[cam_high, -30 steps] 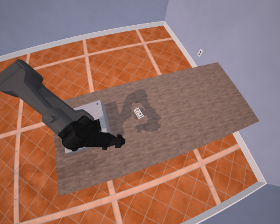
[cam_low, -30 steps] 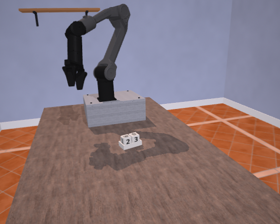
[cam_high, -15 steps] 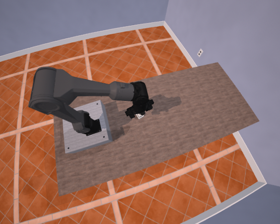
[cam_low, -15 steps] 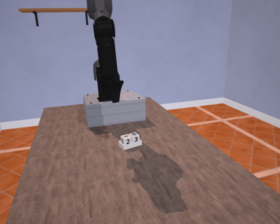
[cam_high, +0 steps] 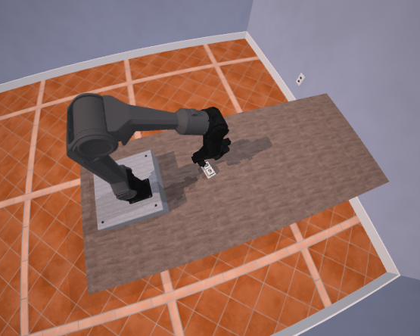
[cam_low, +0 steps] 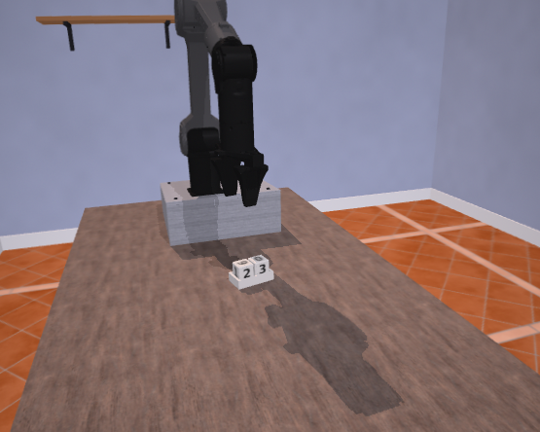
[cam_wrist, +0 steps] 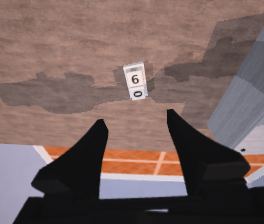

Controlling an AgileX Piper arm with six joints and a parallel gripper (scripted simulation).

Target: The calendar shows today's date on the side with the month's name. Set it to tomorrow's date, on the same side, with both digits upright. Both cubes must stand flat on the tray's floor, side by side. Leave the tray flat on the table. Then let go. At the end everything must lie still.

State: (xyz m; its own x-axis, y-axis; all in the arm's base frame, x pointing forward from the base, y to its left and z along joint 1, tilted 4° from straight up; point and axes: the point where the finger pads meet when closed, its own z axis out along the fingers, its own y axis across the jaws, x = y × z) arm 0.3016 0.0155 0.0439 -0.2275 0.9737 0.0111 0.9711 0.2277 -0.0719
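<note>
A small white tray (cam_low: 251,278) lies flat on the wooden table and holds two white cubes side by side. In the exterior view the left cube (cam_low: 243,270) shows a 2 and the right cube (cam_low: 260,267) shows a 3 on their front faces. In the wrist view the cubes' tops read 6 (cam_wrist: 135,78) and 0 (cam_wrist: 138,93). The tray also shows in the top view (cam_high: 209,171). My gripper (cam_low: 238,187) is open and empty, well above the tray and a little toward the arm's base. Its two black fingers frame the tray from above.
The arm stands on a grey block (cam_low: 221,213) at the table's far end. A wooden shelf (cam_low: 103,19) hangs on the back wall. The table sits on an orange tiled floor.
</note>
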